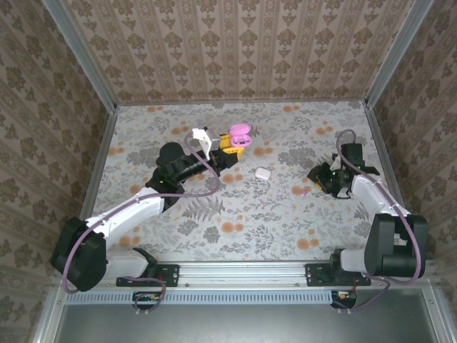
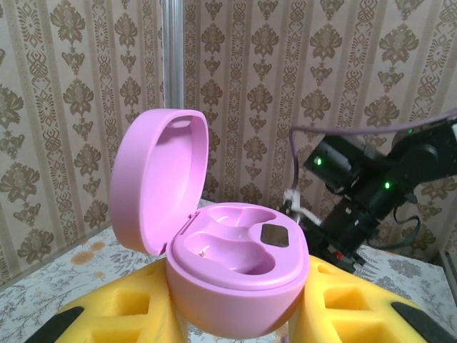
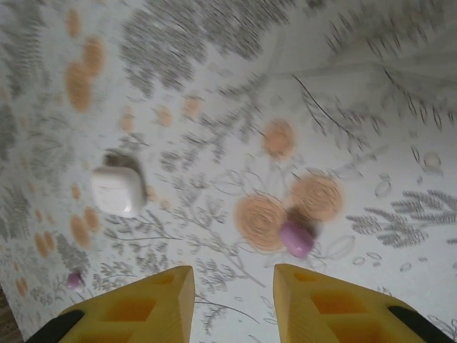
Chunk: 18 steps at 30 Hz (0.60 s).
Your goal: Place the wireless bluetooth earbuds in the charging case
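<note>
The charging case (image 2: 239, 286), lid standing open, wells facing up and long axis lying along the fingers, is clamped in my left hand (image 2: 235, 325) above the counter (image 1: 285, 207), while my right hand (image 3: 232, 300) hangs open just short of a pinkish earbud (image 3: 296, 238) lying there.

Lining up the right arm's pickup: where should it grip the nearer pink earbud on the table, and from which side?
Pinch the earbud across its narrower width, coming straight down from above. It is a small rounded piece lying on the table, free all round, so a top approach likely suits.
</note>
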{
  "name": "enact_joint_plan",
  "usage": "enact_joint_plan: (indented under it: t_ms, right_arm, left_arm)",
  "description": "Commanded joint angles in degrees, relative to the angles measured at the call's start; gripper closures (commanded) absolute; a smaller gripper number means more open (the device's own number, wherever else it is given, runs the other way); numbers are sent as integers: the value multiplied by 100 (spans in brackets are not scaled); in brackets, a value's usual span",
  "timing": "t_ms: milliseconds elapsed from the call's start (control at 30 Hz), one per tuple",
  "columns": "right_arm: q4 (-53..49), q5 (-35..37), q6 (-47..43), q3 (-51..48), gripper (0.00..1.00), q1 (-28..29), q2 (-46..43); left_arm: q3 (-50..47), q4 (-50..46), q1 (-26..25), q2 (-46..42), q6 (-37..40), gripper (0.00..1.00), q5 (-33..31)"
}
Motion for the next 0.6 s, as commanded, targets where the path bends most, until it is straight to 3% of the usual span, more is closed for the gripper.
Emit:
enact_joint_plan:
  t_ms: [0,567]
  right_arm:
    - [364,29,302,-348,66,14,68]
    - [73,-194,-566,249,65,158,1248]
  left_arm:
    - [78,115,-56,-27,68,67,83]
    - [127,61,-53,17,100,67,101]
